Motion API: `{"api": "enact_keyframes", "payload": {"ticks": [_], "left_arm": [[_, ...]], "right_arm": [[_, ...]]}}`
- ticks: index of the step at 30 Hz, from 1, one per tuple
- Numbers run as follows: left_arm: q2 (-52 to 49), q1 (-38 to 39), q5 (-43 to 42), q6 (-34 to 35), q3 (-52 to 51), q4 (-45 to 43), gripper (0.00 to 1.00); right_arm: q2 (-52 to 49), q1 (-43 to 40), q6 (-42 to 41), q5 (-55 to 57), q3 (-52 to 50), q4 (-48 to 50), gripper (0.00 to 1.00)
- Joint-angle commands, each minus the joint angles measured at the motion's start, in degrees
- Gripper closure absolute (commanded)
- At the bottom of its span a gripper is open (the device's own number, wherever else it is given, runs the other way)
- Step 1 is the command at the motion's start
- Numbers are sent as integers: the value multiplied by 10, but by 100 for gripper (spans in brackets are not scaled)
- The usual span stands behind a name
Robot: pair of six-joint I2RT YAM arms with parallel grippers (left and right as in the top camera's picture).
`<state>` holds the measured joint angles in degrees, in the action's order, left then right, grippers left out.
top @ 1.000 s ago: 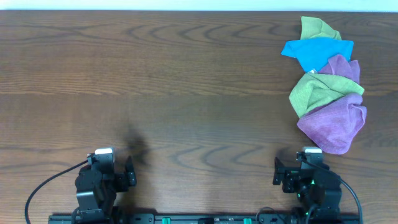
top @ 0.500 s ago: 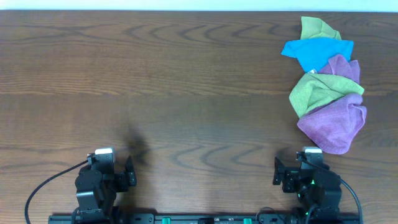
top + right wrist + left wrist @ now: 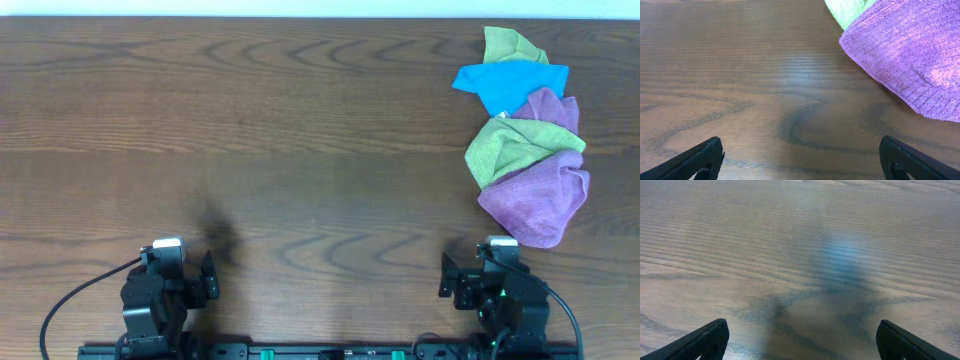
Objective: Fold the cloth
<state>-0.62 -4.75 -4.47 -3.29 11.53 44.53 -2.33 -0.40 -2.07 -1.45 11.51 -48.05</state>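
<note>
The cloth (image 3: 535,195), lilac-purple terry, lies crumpled at the near end of a pile at the table's right side. Its tag does not show. In the right wrist view the cloth (image 3: 910,55) fills the upper right corner, ahead and to the right of my right gripper (image 3: 800,150). That gripper (image 3: 485,265) is open and empty near the front edge, just short of the cloth. My left gripper (image 3: 178,265) is open and empty at the front left, over bare wood (image 3: 800,332).
The pile also holds a green cloth (image 3: 510,145) lapping the lilac one, a second purple cloth (image 3: 548,107), a blue cloth (image 3: 505,82) and another green one (image 3: 510,45) at the far end. The brown wooden table (image 3: 300,130) spreads to the left.
</note>
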Motion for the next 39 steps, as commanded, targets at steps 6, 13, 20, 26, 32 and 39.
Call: {"api": "enact_keyframes", "payload": {"ticks": [6, 13, 20, 26, 32, 39], "left_arm": [[4, 3, 6, -10, -14, 15, 5], [4, 3, 6, -10, -14, 15, 5], [4, 3, 6, -10, -14, 15, 5], [4, 3, 6, -10, -14, 15, 5], [4, 3, 6, -10, -14, 15, 5], [4, 3, 6, -10, -14, 15, 5]], "right_arm": [[6, -4, 11, 4, -7, 1, 1], [6, -4, 11, 4, -7, 1, 1], [6, -4, 21, 34, -7, -1, 1], [5, -4, 3, 25, -7, 10, 1], [-34, -4, -42, 41, 31, 59, 1], [-194, -9, -42, 77, 184, 19, 1]]}}
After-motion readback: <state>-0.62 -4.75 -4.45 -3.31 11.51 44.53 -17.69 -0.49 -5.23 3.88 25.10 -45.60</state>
